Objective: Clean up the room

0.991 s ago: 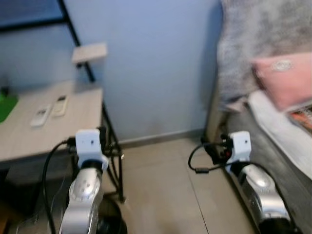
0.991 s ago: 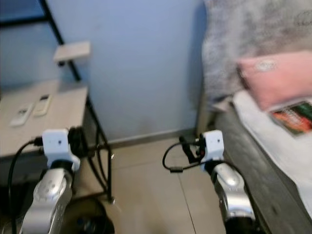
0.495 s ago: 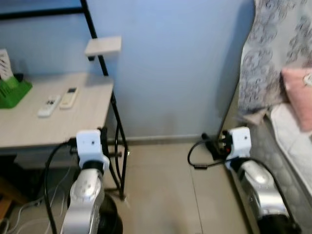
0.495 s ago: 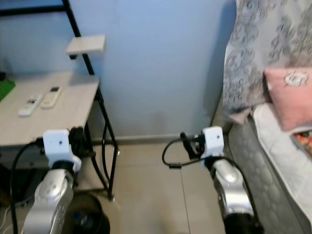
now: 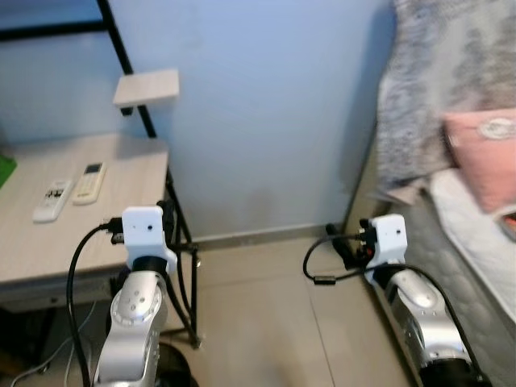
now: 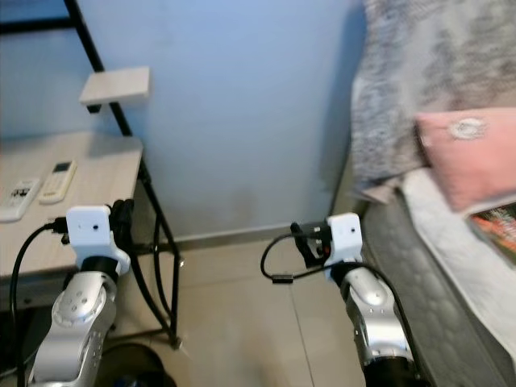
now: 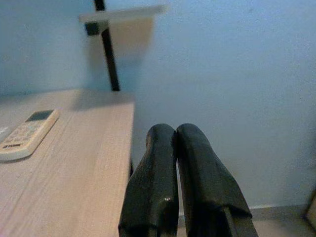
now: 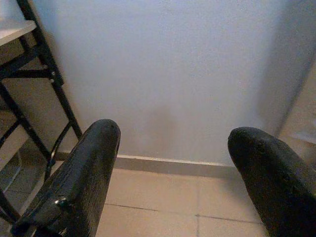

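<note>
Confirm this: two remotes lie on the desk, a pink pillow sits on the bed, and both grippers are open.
Not quite. The left gripper is shut, its fingers pressed together in the left wrist view; only the right gripper is open. Two remotes do lie on the desk, and the pink pillow sits on the bed.

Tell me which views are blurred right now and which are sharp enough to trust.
Left and right eye views: soft, smeared most at the pink pillow and grey patterned curtain. Left wrist view: fairly sharp on the white remote control, dim. Right wrist view: sharp on the black metal desk frame.
</note>
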Robot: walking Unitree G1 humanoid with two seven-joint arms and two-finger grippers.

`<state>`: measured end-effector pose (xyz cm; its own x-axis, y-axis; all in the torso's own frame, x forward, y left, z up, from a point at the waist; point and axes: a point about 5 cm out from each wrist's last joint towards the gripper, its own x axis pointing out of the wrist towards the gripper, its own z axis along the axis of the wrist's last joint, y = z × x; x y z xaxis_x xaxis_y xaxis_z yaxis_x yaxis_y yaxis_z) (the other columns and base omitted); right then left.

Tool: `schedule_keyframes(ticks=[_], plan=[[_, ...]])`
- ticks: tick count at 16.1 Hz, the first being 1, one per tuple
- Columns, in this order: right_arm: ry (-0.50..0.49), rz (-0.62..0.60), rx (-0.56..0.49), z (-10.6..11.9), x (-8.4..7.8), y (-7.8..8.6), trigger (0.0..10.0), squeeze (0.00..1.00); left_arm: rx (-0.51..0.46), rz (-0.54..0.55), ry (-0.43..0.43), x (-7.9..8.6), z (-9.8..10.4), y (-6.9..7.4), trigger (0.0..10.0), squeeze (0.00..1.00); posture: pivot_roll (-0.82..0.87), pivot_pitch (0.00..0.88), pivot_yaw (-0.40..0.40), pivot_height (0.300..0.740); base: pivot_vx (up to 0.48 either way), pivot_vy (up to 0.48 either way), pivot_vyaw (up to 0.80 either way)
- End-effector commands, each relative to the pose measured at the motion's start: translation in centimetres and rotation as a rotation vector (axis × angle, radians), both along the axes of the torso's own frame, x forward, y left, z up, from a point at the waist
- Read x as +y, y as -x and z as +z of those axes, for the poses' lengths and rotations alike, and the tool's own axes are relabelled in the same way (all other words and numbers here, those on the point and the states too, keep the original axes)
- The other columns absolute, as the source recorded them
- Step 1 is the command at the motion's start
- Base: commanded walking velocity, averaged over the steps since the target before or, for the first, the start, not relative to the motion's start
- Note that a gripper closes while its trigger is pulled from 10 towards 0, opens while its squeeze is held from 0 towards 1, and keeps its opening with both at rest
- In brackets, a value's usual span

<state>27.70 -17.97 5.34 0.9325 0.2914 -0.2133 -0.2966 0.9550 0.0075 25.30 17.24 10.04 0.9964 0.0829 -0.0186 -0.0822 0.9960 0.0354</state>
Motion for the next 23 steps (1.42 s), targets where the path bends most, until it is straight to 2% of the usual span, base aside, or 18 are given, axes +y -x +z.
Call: schedule_keyframes(ticks=[1, 4, 7, 12, 23], plan=[[0.004, -0.002, -0.004, 0.24, -0.02, -0.05, 10.0, 0.0, 0.014, -0.005, 0.003, -0.21, -0.19, 0.03, 10.0, 0.0, -0.12, 0.0, 0.084, 0.74, 0.0, 0.0, 0.0], [0.006, 0.001, 0.004, 0.07, 0.03, 0.11, 10.0, 0.0, 0.025, -0.009, 0.007, -0.73, -0.53, 0.29, 10.0, 0.0, -0.12, 0.0, 0.082, 0.74, 0.0, 0.0, 0.0], [0.003, 0.002, 0.008, 0.07, 0.13, 0.1, 10.0, 0.0, 0.02, -0.01, 0.0, -0.58, -0.42, 0.12, 10.0, 0.0, -0.12, 0.0, 0.081, 0.74, 0.0, 0.0, 0.0], [-0.003, -0.003, -0.004, 0.46, 0.31, 0.24, 10.0, 0.0, 0.044, -0.021, 0.025, -0.57, -1.01, 0.66, 10.0, 0.0, -0.12, 0.0, 0.084, 0.74, 0.0, 0.0, 0.0], [0.017, -0.014, 0.008, 0.23, 0.39, 0.05, 10.0, 0.0, 0.039, -0.032, 0.016, -0.69, -1.03, 0.4, 10.0, 0.0, -0.12, 0.0, 0.084, 0.74, 0.0, 0.0, 0.0]])
